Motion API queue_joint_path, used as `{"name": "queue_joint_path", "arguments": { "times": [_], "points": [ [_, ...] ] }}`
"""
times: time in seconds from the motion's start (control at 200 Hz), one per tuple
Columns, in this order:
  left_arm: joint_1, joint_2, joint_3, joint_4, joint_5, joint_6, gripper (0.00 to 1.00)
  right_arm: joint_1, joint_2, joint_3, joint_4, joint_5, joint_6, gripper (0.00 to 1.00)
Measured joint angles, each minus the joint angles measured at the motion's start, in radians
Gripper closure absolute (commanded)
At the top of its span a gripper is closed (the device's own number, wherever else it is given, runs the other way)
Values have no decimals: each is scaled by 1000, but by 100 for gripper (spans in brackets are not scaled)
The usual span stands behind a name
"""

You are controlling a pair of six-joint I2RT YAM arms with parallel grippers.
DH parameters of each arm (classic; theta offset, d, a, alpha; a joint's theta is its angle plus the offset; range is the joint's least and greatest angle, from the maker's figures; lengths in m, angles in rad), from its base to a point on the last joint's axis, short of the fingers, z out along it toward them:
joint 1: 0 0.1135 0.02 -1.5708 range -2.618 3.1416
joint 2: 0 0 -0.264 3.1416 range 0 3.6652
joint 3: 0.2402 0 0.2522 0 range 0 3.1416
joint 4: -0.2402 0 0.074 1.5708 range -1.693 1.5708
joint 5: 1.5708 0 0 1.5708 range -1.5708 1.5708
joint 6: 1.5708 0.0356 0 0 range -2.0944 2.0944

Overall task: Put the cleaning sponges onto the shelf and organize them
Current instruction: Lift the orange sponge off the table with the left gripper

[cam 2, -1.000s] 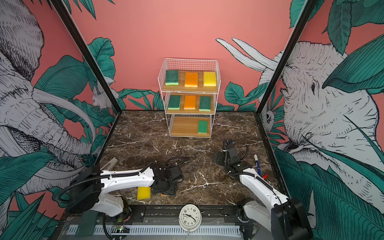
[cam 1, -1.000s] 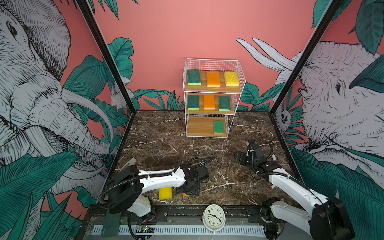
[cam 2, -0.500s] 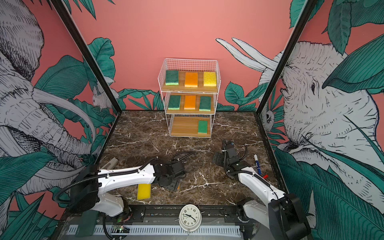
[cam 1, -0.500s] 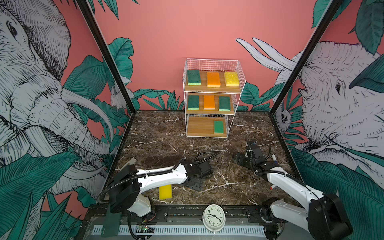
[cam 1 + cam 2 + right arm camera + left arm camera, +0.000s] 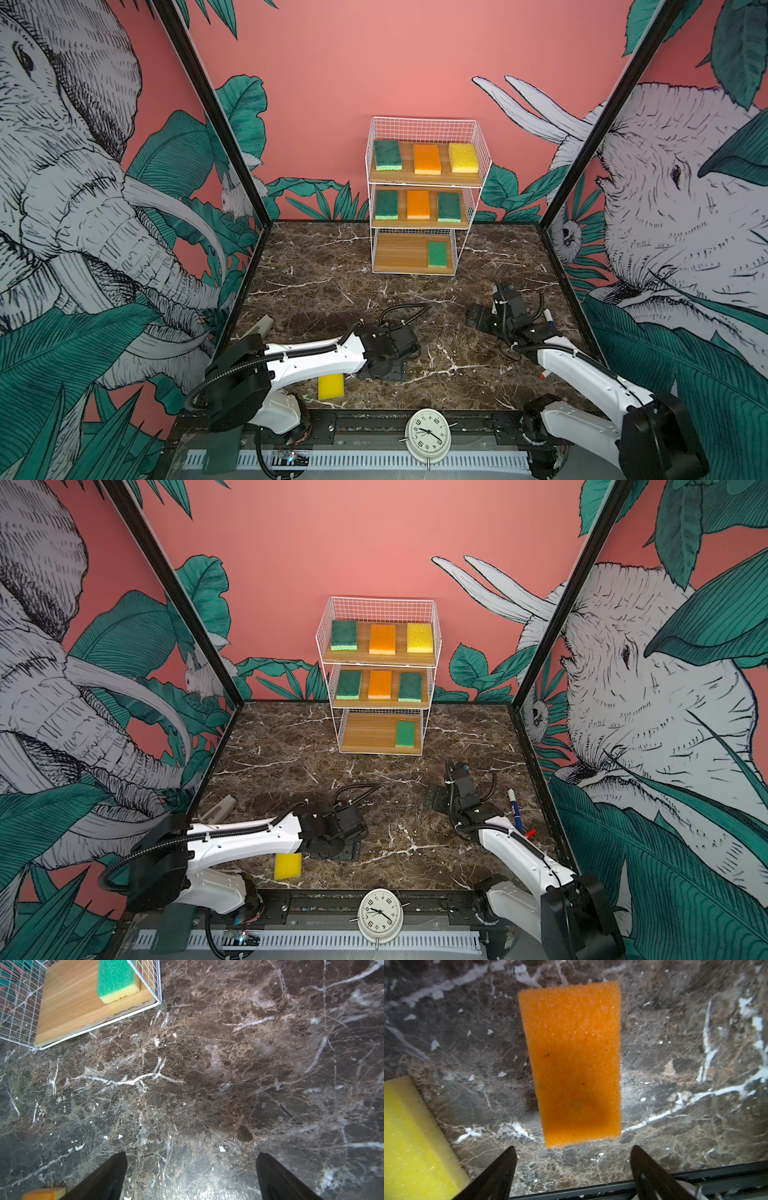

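The shelf point(image 5: 415, 180) stands at the back wall with three sponges on its top board, three on the middle one, and a green sponge point(image 5: 437, 254) at the right of the bottom board. An orange sponge point(image 5: 575, 1064) lies flat on the marble just ahead of my left gripper point(image 5: 573, 1149), which is open and holds nothing. In both top views that gripper point(image 5: 384, 368) hides the orange sponge. A yellow sponge point(image 5: 331, 385) lies beside it near the front edge. My right gripper point(image 5: 191, 1155) is open over bare marble, right of centre point(image 5: 478, 318).
A marker pen point(image 5: 548, 322) lies by the right wall behind the right arm. A white clock point(image 5: 428, 434) sits on the front rail. A beige object point(image 5: 262, 324) rests at the left wall. The bottom board point(image 5: 68, 1001) is bare left of its green sponge.
My left gripper has shifted a little and turned over the same spot near the front. The yellow sponge and the right arm have hardly moved.
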Motion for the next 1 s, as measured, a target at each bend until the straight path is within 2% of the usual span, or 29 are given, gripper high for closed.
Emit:
{"name": "queue_joint_path", "arguments": {
  "times": [0.44, 1.0],
  "points": [
    [0, 101, 61, -6, 30, -51, 13, 0, -6, 0, -6, 5, -4, 1],
    [0, 215, 95, -53, 46, -26, 16, -2, -6, 0, -42, 27, -15, 1]
  ]
}}
